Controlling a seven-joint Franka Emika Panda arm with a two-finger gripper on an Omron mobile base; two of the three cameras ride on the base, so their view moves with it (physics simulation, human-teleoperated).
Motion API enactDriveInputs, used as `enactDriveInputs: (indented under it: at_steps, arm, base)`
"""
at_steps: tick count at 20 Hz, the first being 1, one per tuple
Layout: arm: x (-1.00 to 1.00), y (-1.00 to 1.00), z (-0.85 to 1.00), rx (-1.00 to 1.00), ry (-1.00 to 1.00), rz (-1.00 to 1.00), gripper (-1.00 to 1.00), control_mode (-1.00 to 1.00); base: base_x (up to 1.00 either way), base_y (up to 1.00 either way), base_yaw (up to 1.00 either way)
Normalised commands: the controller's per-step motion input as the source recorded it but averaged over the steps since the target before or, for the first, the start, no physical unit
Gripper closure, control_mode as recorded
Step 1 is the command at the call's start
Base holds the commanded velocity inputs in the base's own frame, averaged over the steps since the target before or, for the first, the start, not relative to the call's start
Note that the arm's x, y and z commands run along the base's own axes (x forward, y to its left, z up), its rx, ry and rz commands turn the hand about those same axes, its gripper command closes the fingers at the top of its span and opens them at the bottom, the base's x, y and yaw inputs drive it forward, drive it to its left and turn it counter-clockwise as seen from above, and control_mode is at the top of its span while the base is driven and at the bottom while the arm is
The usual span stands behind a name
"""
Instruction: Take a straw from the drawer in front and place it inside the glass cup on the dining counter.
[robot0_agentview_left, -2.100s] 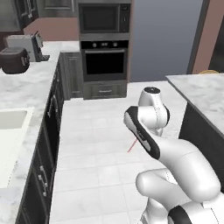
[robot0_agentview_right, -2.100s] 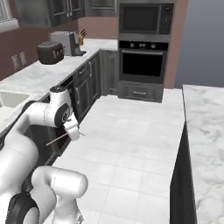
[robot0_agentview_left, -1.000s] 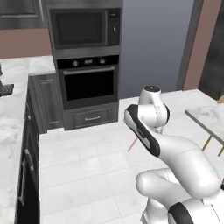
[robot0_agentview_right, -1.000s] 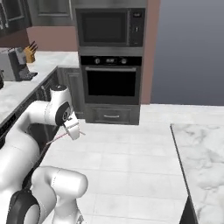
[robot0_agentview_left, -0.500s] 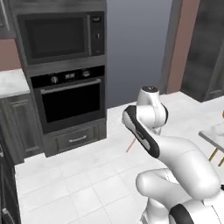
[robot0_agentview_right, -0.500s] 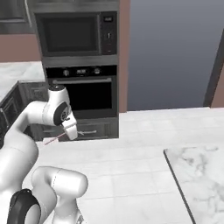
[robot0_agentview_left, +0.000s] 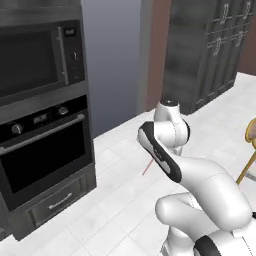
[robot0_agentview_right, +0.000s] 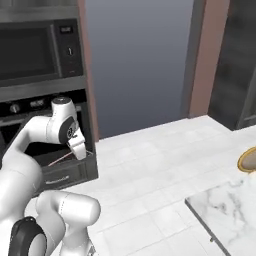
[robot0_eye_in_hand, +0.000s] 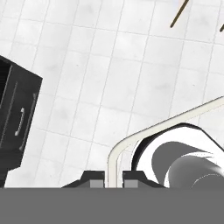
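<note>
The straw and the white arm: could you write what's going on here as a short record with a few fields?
straw: thin pink-red stick, sticking out below the arm, above the floor
end effector: closed; the straw seems held in it, though the grip itself is hidden
floor: white tiles
oven: dark built-in wall oven with a microwave above it
marble counter: a corner of white veined slab at lower right of the right base view
glass cup: not seen

Both base views look forward and down past the arm (robot0_agentview_left: 170, 145), sharing the oven (robot0_agentview_left: 42, 150) and floor (robot0_agentview_right: 150, 185); the hand view looks straight down.
</note>
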Motion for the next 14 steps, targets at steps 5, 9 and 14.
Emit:
enactDriveInputs:
  at_steps: [5, 9, 14]
  arm:
    - [0.00, 0.00, 0.00, 0.00, 0.00, 0.00, 1.00, 1.00]
    - [0.00, 0.00, 0.00, 0.00, 0.00, 0.00, 1.00, 1.00]
    - [0.00, 0.00, 0.00, 0.00, 0.00, 0.00, 1.00, 1.00]
  base:
    - [0.98, 0.42, -0.60]
    - [0.95, 0.42, -0.60]
    - [0.99, 0.28, -0.48]
